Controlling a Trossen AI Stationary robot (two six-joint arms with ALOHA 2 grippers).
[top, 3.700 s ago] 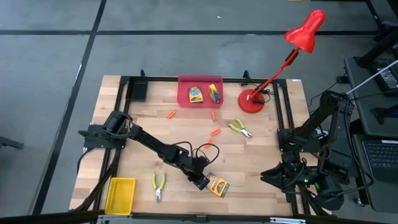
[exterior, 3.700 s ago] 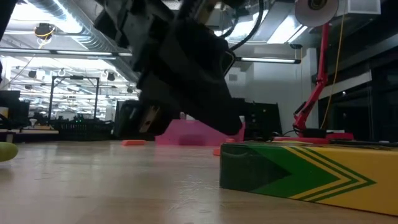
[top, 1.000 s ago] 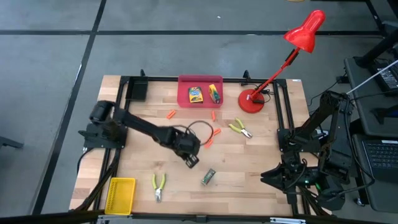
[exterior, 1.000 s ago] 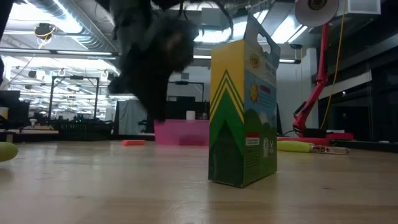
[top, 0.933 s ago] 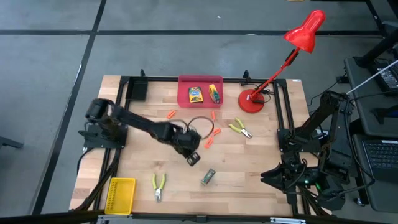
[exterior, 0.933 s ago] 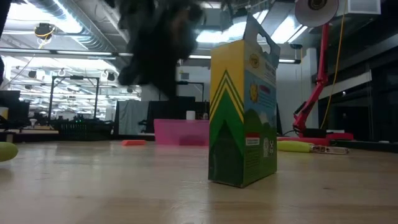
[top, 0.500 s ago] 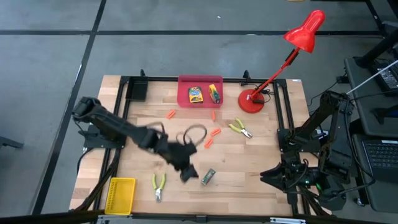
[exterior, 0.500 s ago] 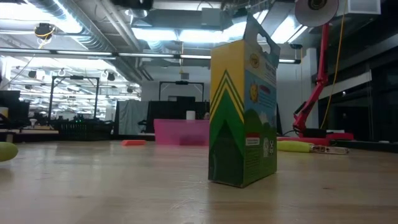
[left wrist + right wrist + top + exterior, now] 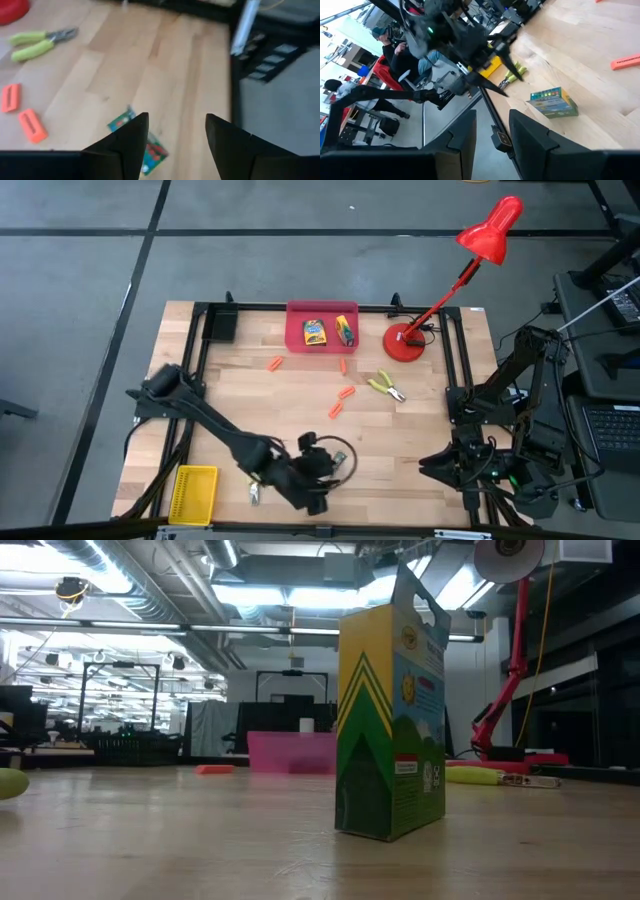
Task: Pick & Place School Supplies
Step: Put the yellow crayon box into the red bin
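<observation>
Upright yellow-and-green printed cardboard crayon box (image 9: pixel 391 710) stands lower centre of bench (image 9: pixel 430 430), w/ left pincer (image 9: pixel 172 145) spread empty just above. Judged light, thin-walled, tippy; pinch across broad faces. Right pincer (image 9: pixel 492 150) parked at right edge, fingers apart.

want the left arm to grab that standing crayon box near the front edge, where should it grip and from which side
Grip the crayon box across its two broad printed faces, coming down from above. It stands upright on its narrow end, so its top is free. The open left gripper hangs above it, probably well placed.
</observation>
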